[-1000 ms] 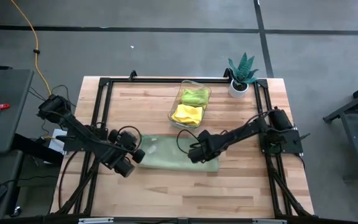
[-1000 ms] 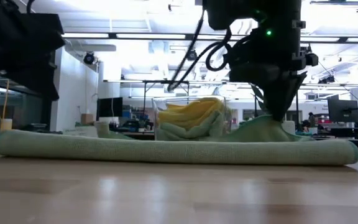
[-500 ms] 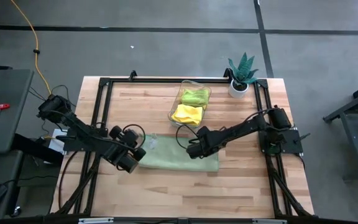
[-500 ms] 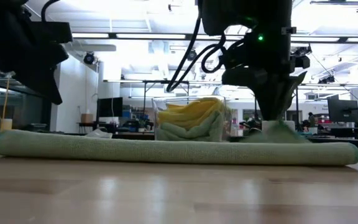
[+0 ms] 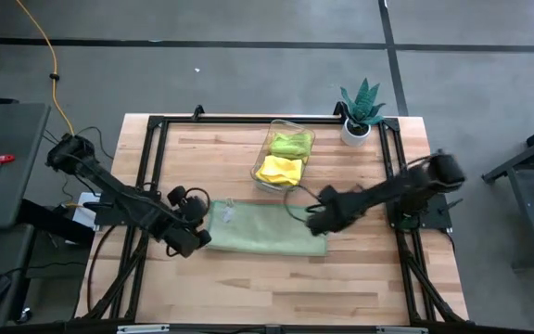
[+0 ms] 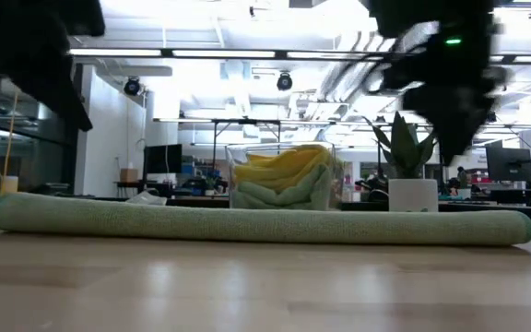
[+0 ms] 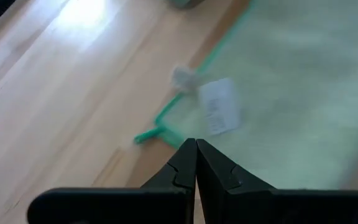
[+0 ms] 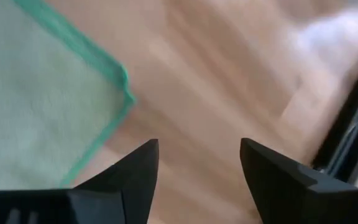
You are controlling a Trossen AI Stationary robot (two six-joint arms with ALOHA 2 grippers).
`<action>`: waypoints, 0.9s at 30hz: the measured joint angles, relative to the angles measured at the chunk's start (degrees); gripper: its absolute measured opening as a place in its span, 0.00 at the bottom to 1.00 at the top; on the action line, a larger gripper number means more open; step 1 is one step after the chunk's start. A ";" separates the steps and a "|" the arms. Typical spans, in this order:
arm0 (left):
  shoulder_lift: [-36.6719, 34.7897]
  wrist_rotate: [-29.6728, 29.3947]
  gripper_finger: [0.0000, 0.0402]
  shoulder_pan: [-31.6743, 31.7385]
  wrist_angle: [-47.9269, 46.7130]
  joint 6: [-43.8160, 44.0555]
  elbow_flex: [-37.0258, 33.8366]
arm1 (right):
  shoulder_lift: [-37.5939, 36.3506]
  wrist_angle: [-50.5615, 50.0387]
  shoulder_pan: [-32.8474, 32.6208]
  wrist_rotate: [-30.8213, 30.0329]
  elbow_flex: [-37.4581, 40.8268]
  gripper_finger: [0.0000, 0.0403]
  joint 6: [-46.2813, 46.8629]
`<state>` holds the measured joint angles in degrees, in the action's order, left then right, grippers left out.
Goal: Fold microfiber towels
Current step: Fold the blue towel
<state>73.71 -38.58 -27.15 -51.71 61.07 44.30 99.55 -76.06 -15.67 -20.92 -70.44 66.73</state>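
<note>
While the pale mint towel lies flat as a folded strip mid-table, just in front of the clear bin, both arms sit at its short ends. Going L to R: left gripper is at the towel's left end, fingers pinched together w/ nothing visibly between them; the wrist view shows the tips over the corner w/ the white tag. Bin holds a yellow towel and a lime one. Right gripper is at the right end, fingers spread, holding nothing; the wrist view shows the green-edged corner just beside them.

Judgement: one fold is laid down, and the release is done. Next prob. needs a re-grip on one short end and carrying it over to the other, edges lined up.
</note>
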 joint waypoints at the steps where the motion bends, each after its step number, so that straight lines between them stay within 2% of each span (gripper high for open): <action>1: -0.86 -0.10 0.00 -0.54 0.85 -1.31 0.01 | -2.67 2.00 -0.89 1.22 3.38 0.54 2.27; 4: -3.68 -1.90 0.00 -2.47 4.65 -3.89 -0.89 | -11.40 9.77 -3.97 3.80 12.40 0.55 9.41; 7: -6.77 -2.22 0.00 -3.63 12.85 -4.94 -4.37 | -19.45 19.20 -6.96 3.83 19.56 0.55 15.66; 13: -10.49 6.46 0.00 -2.87 37.53 -5.74 -16.03 | -29.64 39.39 -9.63 0.78 30.58 0.55 20.44; 17: -10.08 11.68 0.00 -1.29 48.47 -5.73 -20.13 | -31.07 50.31 -9.63 0.76 34.86 0.55 20.33; 21: -8.73 10.69 0.00 -0.07 48.10 -2.98 -21.19 | -30.74 57.85 -9.63 0.76 37.26 0.55 20.29; 27: -5.23 12.96 0.00 0.63 48.63 -1.70 -21.12 | -28.61 60.89 -9.61 0.76 37.68 0.55 21.04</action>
<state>68.47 -25.62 -26.51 -3.08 59.38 23.18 70.94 -15.17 -25.28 -20.16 -32.75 87.77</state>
